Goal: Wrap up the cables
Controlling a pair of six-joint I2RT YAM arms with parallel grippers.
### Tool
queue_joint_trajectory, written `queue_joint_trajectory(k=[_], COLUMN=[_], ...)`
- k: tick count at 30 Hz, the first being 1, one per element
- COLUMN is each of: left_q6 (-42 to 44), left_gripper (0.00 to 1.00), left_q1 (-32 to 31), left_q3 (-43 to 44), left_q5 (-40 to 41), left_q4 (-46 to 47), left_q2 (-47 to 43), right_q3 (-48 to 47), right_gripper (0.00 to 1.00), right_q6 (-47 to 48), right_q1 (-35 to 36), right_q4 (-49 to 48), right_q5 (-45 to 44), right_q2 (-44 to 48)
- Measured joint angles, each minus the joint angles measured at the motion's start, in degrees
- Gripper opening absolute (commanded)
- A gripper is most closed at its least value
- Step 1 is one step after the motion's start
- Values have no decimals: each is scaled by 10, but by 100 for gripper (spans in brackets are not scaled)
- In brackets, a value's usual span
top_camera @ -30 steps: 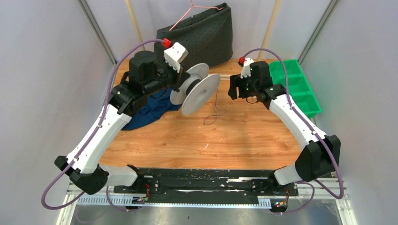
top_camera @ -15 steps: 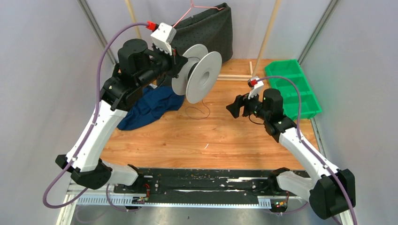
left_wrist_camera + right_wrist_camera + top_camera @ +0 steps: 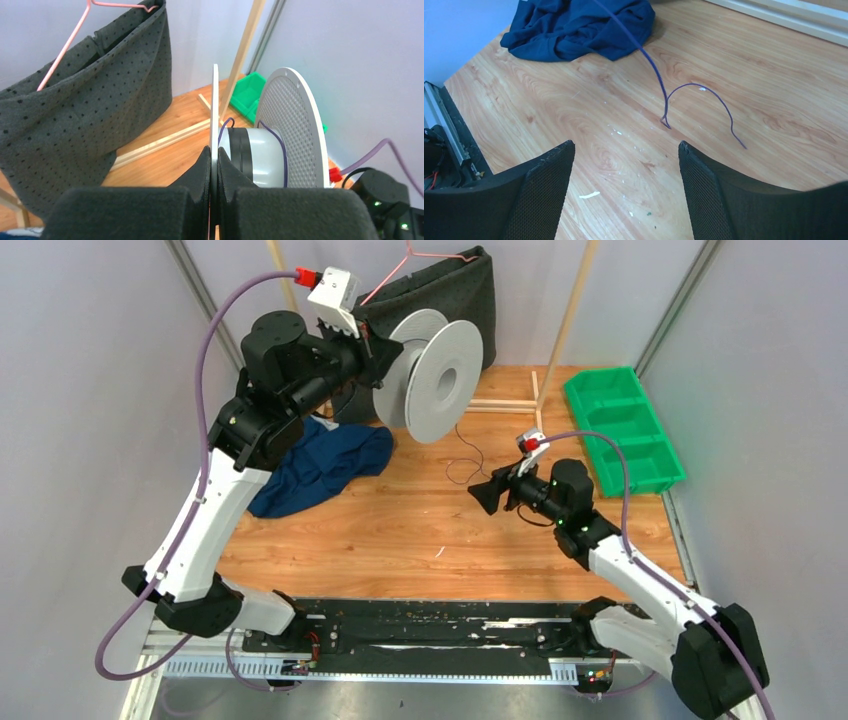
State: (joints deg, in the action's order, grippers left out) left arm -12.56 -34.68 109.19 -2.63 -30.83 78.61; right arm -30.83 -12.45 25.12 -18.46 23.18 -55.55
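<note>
With spool (image 3: 292,130) rim clamped in left gripper (image 3: 214,155), lower spread, empty right gripper (image 3: 624,146) over slack cable (image 3: 698,85) right of cloth (image 3: 579,25), then pinch gently.

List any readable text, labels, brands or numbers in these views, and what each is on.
None can be read.
The spool, green bin, dotted grey bag and blue cloth show no print.
The pale specks on the black base plate are too small to tell whether they are marks or text.
</note>
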Motion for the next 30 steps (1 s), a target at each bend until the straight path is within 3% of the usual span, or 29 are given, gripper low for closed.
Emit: queue_joint_trajectory(k=[18,25,30], left_q6=[-27,-27,-27], left_gripper=[0,0,0], left_q1=[0,0,0], left_q3=[17,17,18], left_q5=[-21,-21,-21], left_q4=[10,10,10], left_q2=[3,3,4], right_q3=[-41,-49,-2], right_gripper=[73,75,81], right_q6=[-24,-28,-28], right_q1=[49,49,42], right_q4=[-227,-244,-208], right_q5=[-81,-99,-156], right_q2=[-237,-229,-150])
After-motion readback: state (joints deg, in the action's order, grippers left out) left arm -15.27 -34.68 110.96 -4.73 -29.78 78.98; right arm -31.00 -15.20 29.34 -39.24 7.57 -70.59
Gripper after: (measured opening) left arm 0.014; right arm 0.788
